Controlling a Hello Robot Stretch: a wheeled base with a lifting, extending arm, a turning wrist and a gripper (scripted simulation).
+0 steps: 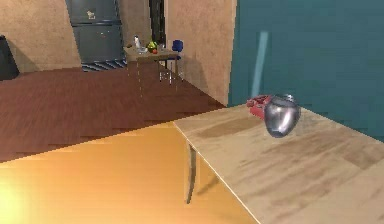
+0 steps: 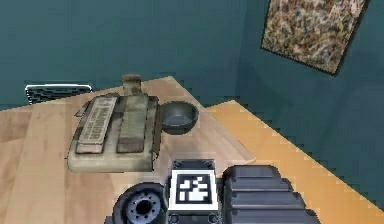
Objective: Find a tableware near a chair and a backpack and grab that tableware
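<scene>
Dark grey round bowl (image 2: pixel 180 117) on light wooden table (image 2: pixel 40 150), just beside olive fabric backpack (image 2: pixel 115 128). Pale wire-frame chair back (image 2: pixel 55 91) behind table. Gripper (image 2: pixel 140 208) at bottom edge, apart from bowl. Far end indiscernible. Jaw state and held load: cannot tell.
</scene>
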